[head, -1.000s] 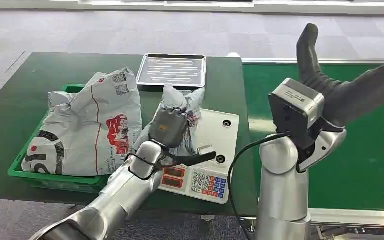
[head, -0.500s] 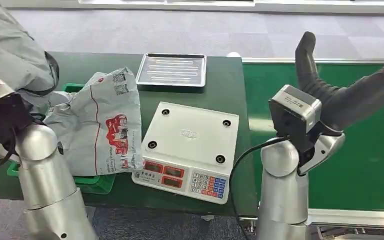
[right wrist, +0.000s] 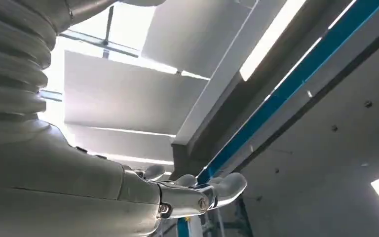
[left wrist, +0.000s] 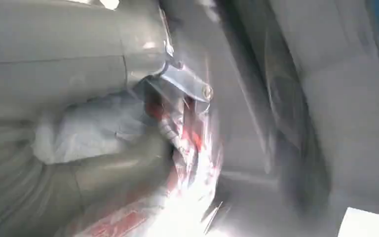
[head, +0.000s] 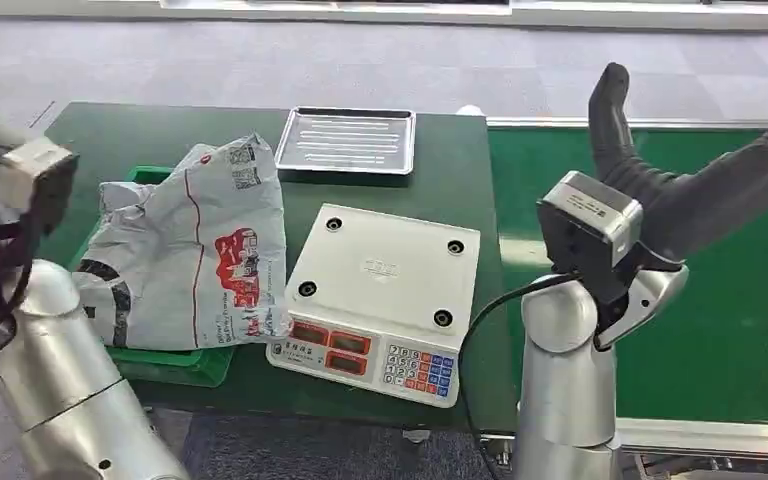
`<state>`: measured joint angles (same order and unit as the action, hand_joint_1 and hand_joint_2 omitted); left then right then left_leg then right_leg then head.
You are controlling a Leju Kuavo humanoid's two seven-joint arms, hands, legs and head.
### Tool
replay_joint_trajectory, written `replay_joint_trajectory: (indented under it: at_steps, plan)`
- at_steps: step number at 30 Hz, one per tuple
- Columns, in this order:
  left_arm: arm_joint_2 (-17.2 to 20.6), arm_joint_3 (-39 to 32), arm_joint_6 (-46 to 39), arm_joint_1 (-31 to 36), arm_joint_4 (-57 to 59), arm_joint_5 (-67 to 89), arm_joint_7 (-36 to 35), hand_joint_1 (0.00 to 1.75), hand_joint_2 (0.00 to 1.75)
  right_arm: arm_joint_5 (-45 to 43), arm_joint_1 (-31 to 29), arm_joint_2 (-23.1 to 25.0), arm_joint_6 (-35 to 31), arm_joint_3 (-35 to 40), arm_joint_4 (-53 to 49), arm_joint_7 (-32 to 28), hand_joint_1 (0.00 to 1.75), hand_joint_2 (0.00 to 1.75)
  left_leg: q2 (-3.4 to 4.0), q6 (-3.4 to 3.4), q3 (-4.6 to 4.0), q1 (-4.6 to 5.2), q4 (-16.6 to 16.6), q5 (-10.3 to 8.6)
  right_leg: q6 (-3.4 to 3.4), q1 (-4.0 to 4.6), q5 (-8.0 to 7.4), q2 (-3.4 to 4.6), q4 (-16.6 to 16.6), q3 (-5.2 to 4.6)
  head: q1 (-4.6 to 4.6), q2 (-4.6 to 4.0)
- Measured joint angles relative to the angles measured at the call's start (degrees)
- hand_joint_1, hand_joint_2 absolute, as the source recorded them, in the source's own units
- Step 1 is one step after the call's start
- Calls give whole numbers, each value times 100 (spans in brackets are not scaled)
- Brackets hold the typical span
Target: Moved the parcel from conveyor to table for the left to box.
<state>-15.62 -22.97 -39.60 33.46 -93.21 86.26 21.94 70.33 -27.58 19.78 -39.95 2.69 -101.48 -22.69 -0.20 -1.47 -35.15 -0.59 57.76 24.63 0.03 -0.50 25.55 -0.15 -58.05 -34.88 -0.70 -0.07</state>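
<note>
Now the left hand (left wrist: 103,133) grips a crumpled grey plastic parcel (left wrist: 94,128); swung fast, it could slip loose. Right hand (right wrist: 197,190) hangs empty, fingers apart.

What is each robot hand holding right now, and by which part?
Left robot hand grips a grey parcel; which part, blur hides. Right robot hand holds nothing.

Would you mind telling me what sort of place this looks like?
Probably a parcel sorting or packing station: a weighing scale sits on the table, a conveyor belt runs alongside it, and a grey mailing bag lies in a green bin.
</note>
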Motion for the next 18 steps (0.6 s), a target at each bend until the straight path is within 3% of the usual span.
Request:
replay_joint_trajectory:
  at_steps: [2,4,5,6,7,8,9,10,18]
  plan:
    - [536,590,-16,-210,630,-5,-1861,175,175,-87,-13,0,0,-7,9,-44,0,175,49,-4,1,-8,0,-2,-19,-1,-18,43,0,-21,-7,0]
    - [1017,1297,37,-358,1132,-5,-2996,175,175,-48,-27,0,9,-13,9,51,0,175,49,-6,-2,-14,1,-3,-18,1,-20,43,0,-21,-7,0]
    - [1174,1699,68,-432,1405,-5,-3254,148,175,-8,-43,0,20,-9,9,132,0,175,43,-7,-2,-13,1,-4,-18,2,-18,37,0,-22,-7,0]
    - [1308,2101,49,-450,1798,-5,-3306,80,175,-4,-50,0,17,-9,7,144,0,175,31,-6,-4,-13,1,-5,-16,3,-17,31,0,-20,-7,0]
    - [1394,2401,37,-422,2180,-5,-3337,58,175,11,-47,0,15,-7,9,144,0,175,18,-5,-5,-11,1,-6,-16,2,-16,17,0,-9,-4,0]
    - [1473,2654,28,-414,2525,-6,-3332,0,175,26,-49,0,15,-4,9,147,0,175,18,-5,-4,-10,1,-6,-15,3,-16,19,0,-8,-7,0]
    - [1516,2985,0,-408,2944,-5,-3351,0,175,50,-50,0,13,0,9,195,0,175,24,-5,-4,-8,1,-5,-14,2,-17,28,0,-15,-7,0]
    - [1516,3200,-15,-335,3407,-5,-3383,0,0,66,-48,0,13,11,9,251,0,175,31,-5,-7,-3,2,-5,-7,1,-22,36,0,-16,-7,0]
    - [1492,4128,-39,138,5433,-5,-3490,0,0,33,-42,0,4,20,24,144,0,175,36,0,-6,5,3,-1,-6,-11,-22,39,0,-18,-7,0]
